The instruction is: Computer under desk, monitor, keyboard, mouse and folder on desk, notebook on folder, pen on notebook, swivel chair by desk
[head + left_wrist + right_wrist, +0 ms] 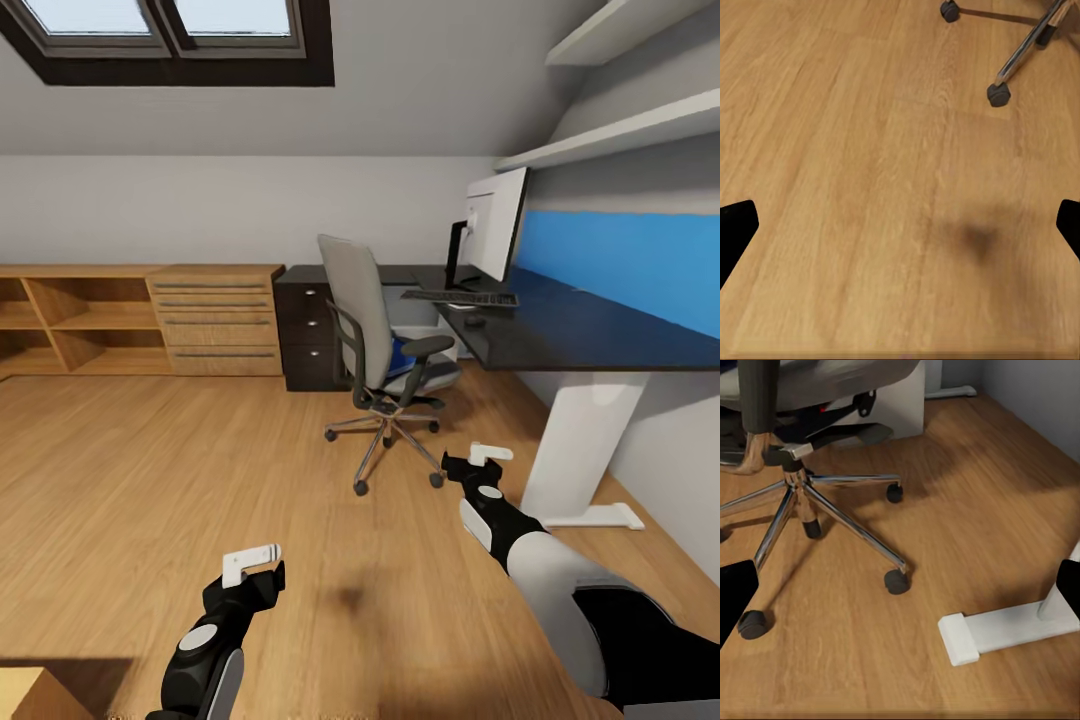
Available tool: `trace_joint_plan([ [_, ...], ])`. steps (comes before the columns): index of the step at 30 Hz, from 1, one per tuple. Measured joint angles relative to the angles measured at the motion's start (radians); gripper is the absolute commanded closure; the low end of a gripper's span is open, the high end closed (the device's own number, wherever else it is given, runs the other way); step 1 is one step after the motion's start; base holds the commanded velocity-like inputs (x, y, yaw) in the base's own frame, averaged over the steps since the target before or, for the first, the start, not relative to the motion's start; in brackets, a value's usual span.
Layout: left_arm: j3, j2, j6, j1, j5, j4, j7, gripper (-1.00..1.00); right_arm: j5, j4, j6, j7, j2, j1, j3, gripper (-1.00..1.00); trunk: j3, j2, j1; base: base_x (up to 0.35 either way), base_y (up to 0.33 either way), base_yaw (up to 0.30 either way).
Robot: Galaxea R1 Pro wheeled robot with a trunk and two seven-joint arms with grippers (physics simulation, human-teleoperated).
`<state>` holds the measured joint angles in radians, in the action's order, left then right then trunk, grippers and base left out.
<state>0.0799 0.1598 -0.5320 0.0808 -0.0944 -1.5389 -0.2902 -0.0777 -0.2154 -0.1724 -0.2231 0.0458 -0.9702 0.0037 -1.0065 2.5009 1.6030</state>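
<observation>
We are approaching the workspace with both arms held low and forward over the wood floor (150, 470), a carrying posture that is keeping them away from the furniture while the base is travelling. The left gripper (252, 565) is showing its jaws set wide with nothing between them, and the wrist view confirms bare planks beneath. The right gripper (485, 458) is likewise standing wide and empty, near the white leg (580, 440) of the counter (580, 330). The swivel chair (385, 350) is standing just in front of the counter, turned partly away from us, and the blue folder (402, 355) is lying on its seat, partly hidden by the armrest, so it has not yet been transferred. The monitor (497, 222) is standing upright on the counter against the blue wall panel (640, 260), with the keyboard (462, 298) directly in front of it and the mouse (475, 321) just beside the keyboard, an arrangement that already fits the task. The computer (432, 345) appears to be under the counter behind the chair, though it is mostly hidden. We are judging the folder pickup as the next step, requiring a reach past the armrest.
</observation>
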Motion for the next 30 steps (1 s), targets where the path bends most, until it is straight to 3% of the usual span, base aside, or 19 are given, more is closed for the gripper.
trace_joint_plan([
  [8,0.000,0.001,0.000,0.000,0.000,0.000,0.000,-1.00,0.000,0.000,-0.001,0.000,0.000,0.000,0.000,-1.00,-0.031,0.002,0.004,0.000,0.000,0.000],
  [19,-0.004,-0.003,0.000,0.000,0.001,0.001,0.000,-1.00,0.002,-0.001,-0.002,-0.001,-0.001,0.000,0.001,-1.00,-0.031,0.002,0.003,0.018,0.000,0.000],
  [25,-0.005,-0.003,-0.001,0.000,0.003,0.003,0.001,-1.00,0.003,-0.001,-0.005,-0.001,-0.003,0.000,0.001,-1.00,-0.031,0.002,0.003,0.259,0.000,0.000],
  [30,-0.004,-0.003,-0.001,0.000,0.002,0.004,0.001,-1.00,0.003,0.001,-0.050,-0.005,-0.002,0.000,0.001,-1.00,-0.031,0.002,0.003,0.316,-0.003,0.000],
])
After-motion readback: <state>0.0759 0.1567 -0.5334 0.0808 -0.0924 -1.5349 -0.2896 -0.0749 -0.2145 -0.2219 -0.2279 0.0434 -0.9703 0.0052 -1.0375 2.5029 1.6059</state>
